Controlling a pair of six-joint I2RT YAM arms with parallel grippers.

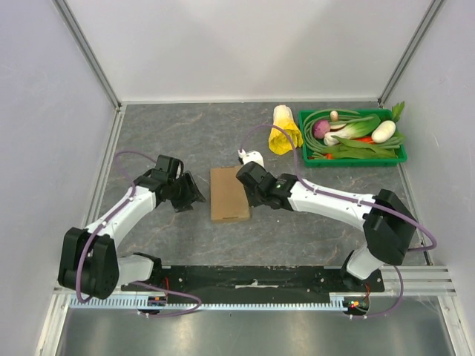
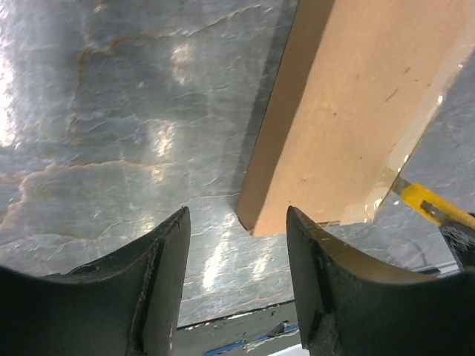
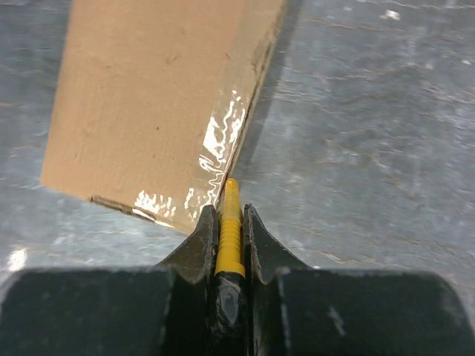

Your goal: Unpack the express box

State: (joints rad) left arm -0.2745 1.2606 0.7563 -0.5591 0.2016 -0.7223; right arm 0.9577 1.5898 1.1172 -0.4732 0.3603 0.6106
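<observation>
The express box point(image 1: 228, 194) is a flat brown cardboard mailer lying closed on the grey table between the two arms. My left gripper point(image 1: 196, 197) stands open just off its left side. In the left wrist view the box's corner point(image 2: 349, 111) lies ahead of the open gripper point(image 2: 237, 216), and shows between the fingertips. My right gripper point(image 3: 228, 213) is shut on a yellow cutter point(image 3: 230, 222). The cutter's tip rests at the glossy taped seam along the right edge of the box point(image 3: 148, 96). The same cutter point(image 2: 429, 205) shows past the box in the left wrist view.
A green tray point(image 1: 352, 160) of vegetables stands at the back right. A yellow bundle point(image 1: 283, 132) lies to its left. A small white part of my own arm shows just behind the right gripper point(image 1: 249, 193). White walls close in the table on three sides.
</observation>
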